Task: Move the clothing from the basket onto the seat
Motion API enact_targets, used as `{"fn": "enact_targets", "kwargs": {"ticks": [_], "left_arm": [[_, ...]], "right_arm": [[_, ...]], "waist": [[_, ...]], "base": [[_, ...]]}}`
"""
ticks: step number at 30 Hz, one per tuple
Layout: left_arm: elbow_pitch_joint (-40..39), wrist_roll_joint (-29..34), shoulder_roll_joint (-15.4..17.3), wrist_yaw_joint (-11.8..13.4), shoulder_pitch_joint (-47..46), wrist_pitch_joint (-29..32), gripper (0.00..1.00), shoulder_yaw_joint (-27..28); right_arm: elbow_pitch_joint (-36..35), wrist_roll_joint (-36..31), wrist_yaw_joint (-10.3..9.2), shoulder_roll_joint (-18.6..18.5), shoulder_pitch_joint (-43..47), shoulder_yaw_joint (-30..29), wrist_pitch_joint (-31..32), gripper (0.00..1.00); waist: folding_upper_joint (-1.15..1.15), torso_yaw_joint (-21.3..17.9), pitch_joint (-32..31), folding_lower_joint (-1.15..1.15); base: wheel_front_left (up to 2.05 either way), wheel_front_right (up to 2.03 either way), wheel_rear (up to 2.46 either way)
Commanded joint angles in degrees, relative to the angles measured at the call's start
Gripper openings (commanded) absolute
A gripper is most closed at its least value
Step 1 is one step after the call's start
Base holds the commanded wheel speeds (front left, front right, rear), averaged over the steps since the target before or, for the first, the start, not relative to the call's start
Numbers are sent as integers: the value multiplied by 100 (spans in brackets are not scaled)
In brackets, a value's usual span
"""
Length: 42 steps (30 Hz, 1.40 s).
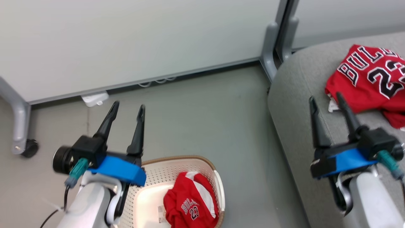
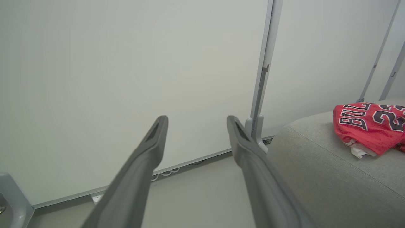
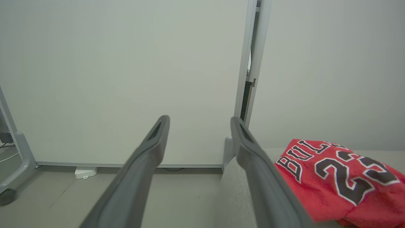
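– Where is everything?
– One red jersey [image 1: 370, 79] lies on the seat [image 1: 294, 95], far right. Another red garment [image 1: 190, 202] sits in the basket [image 1: 177, 158], near left.
– And the tools?
– The left gripper [image 1: 128, 105] and right gripper [image 1: 326, 96] both stand spread apart, empty.

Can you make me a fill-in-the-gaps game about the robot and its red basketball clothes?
The BULLS jersey lying on the big light-grey woven-fabric seat shows the black number ____.
The crumpled garment inside the cream-white perforated plastic basket with the brown rim is white and ____.
The jaws of the left gripper and the right gripper both stand ____.
Missing words: 23; red; open.
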Motion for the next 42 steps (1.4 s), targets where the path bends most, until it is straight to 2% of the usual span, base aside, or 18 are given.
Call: {"fn": "enact_targets", "kwargs": {"ticks": [1,8,17,27,42], "left_arm": [[-21,60,-22,-22,204,-16,100,128],[-136,496,-184,-217,1055,-16,100,763],[-238,948,-582,-603,1774,-17,100,1379],[-209,1241,-819,-827,2071,-17,100,1754],[-130,1441,-939,-1006,2024,-17,100,2006]], "right_arm": [[8,-28,-6,60,188,52,-1,100],[5,2,-5,255,730,159,-1,100],[-173,30,-6,422,1440,-34,-1,100],[-229,-11,-5,556,1912,-243,-1,100],[-155,-58,-5,593,1897,-200,-1,100]], "waist": [[0,260,-282,1],[0,499,-662,1],[0,641,-887,1],[0,651,-1032,1],[0,606,-1032,1]], "base": [[0,0,0],[0,0,0],[0,0,0],[0,0,0],[0,0,0]]}}
